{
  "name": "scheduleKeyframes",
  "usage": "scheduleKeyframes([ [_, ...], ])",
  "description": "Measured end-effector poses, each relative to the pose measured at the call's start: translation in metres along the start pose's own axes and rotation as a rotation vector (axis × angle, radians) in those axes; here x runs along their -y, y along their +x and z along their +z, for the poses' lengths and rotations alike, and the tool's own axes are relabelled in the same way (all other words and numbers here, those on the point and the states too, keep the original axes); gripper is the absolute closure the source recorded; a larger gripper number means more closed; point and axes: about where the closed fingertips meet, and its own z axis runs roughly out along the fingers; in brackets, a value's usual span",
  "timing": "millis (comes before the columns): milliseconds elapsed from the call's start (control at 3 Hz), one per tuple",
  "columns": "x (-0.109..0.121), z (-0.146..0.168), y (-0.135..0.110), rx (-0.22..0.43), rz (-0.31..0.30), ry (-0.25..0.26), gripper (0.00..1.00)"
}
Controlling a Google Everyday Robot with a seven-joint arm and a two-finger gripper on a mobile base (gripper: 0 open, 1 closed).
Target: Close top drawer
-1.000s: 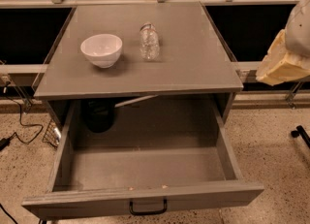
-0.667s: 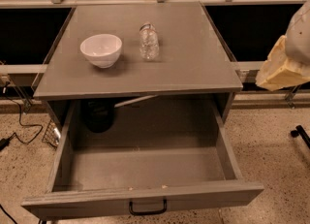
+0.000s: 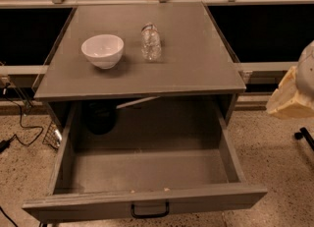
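The top drawer (image 3: 147,172) of the grey cabinet stands pulled far out toward the camera, and its inside is mostly bare. Its front panel (image 3: 88,205) runs along the bottom of the view, with the black bar handle (image 3: 149,211) at its middle. My white and tan gripper shows at the right edge, to the right of the cabinet and apart from the drawer.
On the cabinet top (image 3: 196,59) stand a white bowl (image 3: 102,50) and a clear plastic bottle (image 3: 151,42). A dark round object (image 3: 100,118) sits in the back left of the drawer. Cables (image 3: 19,123) lie on the speckled floor at the left. A rail runs behind the cabinet.
My white and tan gripper has dropped lower at the right edge. The drawer, bowl and bottle have not moved.
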Motion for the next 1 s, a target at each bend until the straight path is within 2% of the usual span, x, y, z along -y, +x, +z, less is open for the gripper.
scheduleKeyframes([
  [333, -0.024, 0.007, 0.018, -0.001, 0.022, -0.019, 1.00],
  [667, -0.065, 0.007, 0.026, 0.003, 0.013, -0.062, 1.00],
  [1000, -0.065, 0.007, 0.026, 0.003, 0.013, -0.062, 1.00],
])
